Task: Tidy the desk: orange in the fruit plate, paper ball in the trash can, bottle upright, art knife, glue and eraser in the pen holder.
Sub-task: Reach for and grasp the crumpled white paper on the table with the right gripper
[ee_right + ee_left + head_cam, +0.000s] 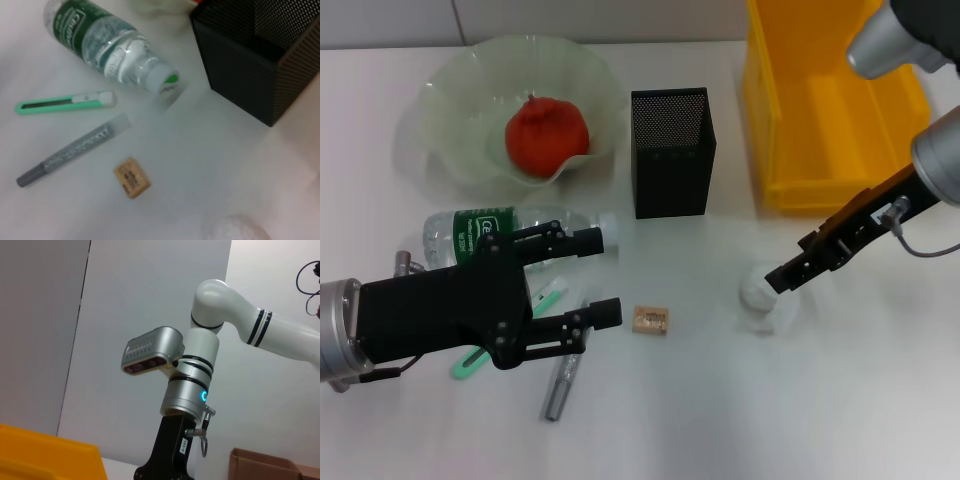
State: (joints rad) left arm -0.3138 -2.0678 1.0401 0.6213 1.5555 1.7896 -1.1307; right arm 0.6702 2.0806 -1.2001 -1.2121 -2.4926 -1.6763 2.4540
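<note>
The orange [546,134] lies in the pale green fruit plate [455,95]. Beside the black mesh pen holder [670,152] the bottle [470,228] lies on its side, also seen as the bottle [100,45] in the right wrist view. My left gripper [604,277] hovers open over the green art knife [468,366] and the grey glue stick [560,384]. The tan eraser [651,320] lies just right of it. My right gripper [782,276] reaches down to the white paper ball [758,297], in front of the yellow trash can [835,110].
The right wrist view shows the art knife [65,102], glue stick [75,147], eraser [132,177], pen holder [250,65] and the edge of the paper ball [235,231]. A cardboard box [265,467] stands beyond the table in the left wrist view.
</note>
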